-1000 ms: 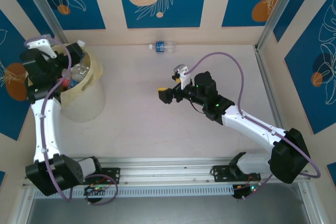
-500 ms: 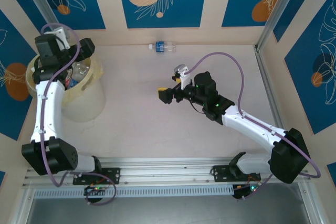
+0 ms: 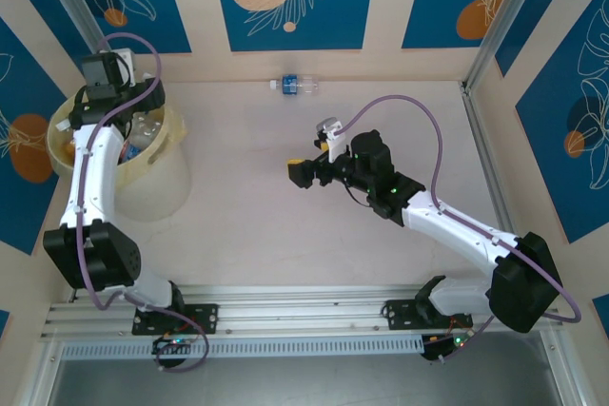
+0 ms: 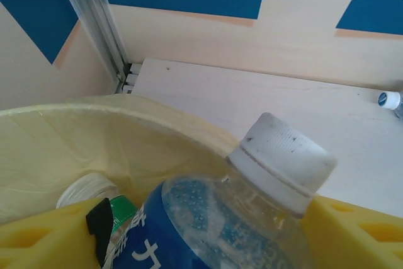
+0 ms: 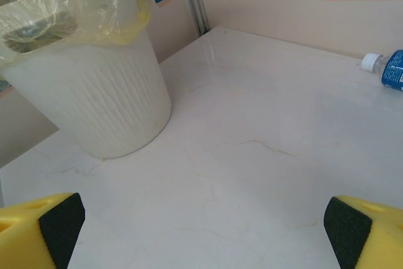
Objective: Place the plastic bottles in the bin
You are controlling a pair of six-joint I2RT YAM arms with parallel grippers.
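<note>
Left pincer (image 4: 208, 244) pinching a blue-label bottle (image 4: 252, 212) over the bin (image 3: 157, 187); right pincer (image 5: 201, 218) spread, empty, above the surface (image 3: 247, 225). Loose bottle (image 3: 297, 85) lying at its far edge. Likely light, thin-walled, slick: best squeezed gently across the label

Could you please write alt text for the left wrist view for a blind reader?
A clear bottle with a white cap and blue label is held between the left end effector's yellow fingers above the lined bin, where other bottles lie.
</note>
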